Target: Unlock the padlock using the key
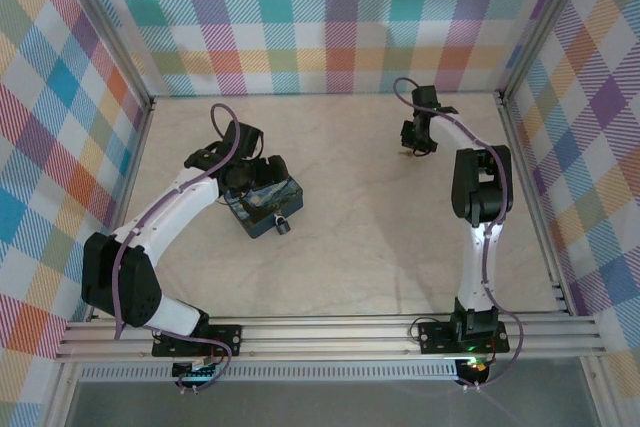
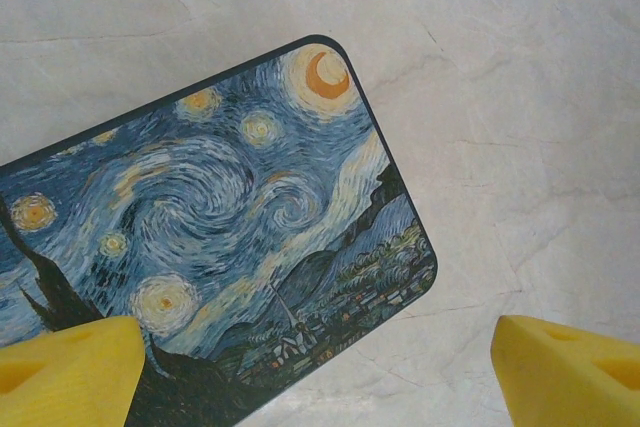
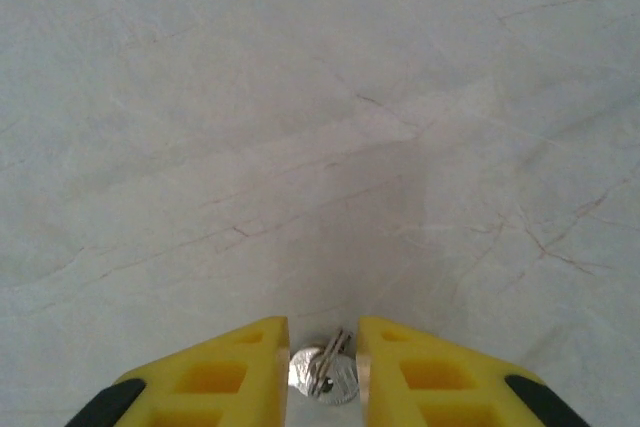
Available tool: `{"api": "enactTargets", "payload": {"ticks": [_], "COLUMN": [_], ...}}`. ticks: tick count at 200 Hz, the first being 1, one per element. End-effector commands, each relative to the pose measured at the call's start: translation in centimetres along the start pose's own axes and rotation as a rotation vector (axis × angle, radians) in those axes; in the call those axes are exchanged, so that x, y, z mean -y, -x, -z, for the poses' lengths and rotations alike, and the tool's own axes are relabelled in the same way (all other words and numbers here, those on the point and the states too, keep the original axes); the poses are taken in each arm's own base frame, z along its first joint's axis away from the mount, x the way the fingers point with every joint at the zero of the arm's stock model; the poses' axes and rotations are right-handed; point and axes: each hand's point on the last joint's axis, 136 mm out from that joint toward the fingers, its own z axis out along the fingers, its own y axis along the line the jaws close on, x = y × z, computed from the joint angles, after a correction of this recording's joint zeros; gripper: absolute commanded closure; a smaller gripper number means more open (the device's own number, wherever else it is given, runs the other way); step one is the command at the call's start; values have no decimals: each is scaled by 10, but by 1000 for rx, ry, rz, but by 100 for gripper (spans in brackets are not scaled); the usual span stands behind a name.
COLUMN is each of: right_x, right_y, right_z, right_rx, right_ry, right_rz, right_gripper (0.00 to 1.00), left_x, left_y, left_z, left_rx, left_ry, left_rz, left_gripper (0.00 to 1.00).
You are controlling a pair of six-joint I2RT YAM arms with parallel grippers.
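So the right gripper has its yellow fingers down to a narrow gap with the key sitting right between them, though I can't tell if it's actually clamped. Left gripper hangs spread wide over the blue box, and the padlock lies near it, right by the box's edge.
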Motion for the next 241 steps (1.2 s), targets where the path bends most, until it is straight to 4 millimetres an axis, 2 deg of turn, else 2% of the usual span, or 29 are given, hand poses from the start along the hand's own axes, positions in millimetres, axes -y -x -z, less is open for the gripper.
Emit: {"api": "enactTargets", "payload": {"ticks": [1, 24, 43, 56, 82, 107, 126, 155, 176, 201, 221, 241], "right_x": [0, 1, 2, 2, -2, -12, -26, -52, -78, -110, -126, -125], "right_y": [-10, -11, -11, -11, -13, -31, -63, -128, -182, -237, -267, -288], "right_z": [-9, -10, -9, -4, 13, 36, 52, 73, 86, 105, 120, 126], "right_rx": [-52, -58, -55, -46, -45, -58, -94, -166, -229, -296, -331, -359], "right_ry": [3, -1, -5, 1, 36, 100, 187, 311, 381, 462, 520, 523], "right_rz": [-16, -19, -21, -20, -8, 1, -4, -5, 36, 98, 131, 152], "right_gripper": [76, 78, 86, 88, 92, 92, 91, 90, 90, 89, 88, 85], "left_x": [8, 9, 10, 12, 11, 19, 31, 46, 43, 38, 36, 32], "left_y": [5, 6, 8, 9, 7, -4, -19, -43, -52, -55, -59, -64], "left_z": [11, 15, 16, 18, 16, 12, 9, 3, -1, -3, -4, -3], "left_rx": [11, 19, 24, 30, 27, 0, -20, -60, -69, -69, -75, -78], "left_ry": [-15, -18, -23, -30, -32, -63, -82, -114, -110, -95, -102, -99], "left_rz": [-18, -23, -21, -19, -17, -22, -42, -51, -49, -41, -33, -32], "left_gripper": [10, 10, 10, 10, 10, 10, 10, 10, 10, 10, 10, 10]}}
